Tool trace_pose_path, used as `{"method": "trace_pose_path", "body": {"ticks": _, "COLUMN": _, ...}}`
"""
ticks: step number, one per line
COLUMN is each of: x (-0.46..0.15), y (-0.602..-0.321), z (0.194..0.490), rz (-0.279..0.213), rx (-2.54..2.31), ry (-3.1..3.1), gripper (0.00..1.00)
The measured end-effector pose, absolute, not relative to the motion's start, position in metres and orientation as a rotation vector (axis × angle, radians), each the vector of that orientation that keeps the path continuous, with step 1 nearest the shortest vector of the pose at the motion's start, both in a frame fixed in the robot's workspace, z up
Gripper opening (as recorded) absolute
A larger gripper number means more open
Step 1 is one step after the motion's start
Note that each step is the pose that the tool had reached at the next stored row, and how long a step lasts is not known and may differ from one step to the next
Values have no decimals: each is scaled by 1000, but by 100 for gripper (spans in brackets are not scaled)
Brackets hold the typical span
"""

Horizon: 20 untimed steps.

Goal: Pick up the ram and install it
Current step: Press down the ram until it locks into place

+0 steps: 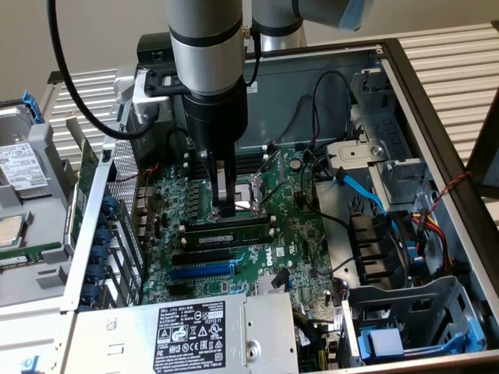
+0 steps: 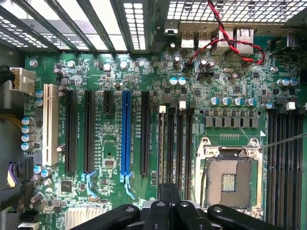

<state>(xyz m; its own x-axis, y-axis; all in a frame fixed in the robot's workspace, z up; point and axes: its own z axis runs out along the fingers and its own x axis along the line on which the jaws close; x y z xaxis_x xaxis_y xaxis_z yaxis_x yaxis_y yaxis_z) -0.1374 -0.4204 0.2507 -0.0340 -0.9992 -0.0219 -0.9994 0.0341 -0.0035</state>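
The arm reaches down into the open computer case (image 1: 437,117), its pincer (image 1: 224,204) low over the green motherboard (image 1: 312,234), just beside the bare processor socket (image 1: 248,195). The ram (image 1: 222,231) — a long dark-green stick — lies in a memory slot right under the fingertips; whether they touch it cannot be told. From the wrist view the pincer (image 2: 169,201) looks narrowed, with the ram seen edge-on between the black slots (image 2: 180,143), near the blue slot (image 2: 125,139).
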Motion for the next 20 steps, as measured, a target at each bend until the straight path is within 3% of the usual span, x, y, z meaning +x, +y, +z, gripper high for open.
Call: {"method": "trace_pose_path", "body": {"ticks": 20, "x": -137, "y": -420, "z": 251, "rz": 18, "rx": -1843, "ry": 2521, "gripper": 11}}
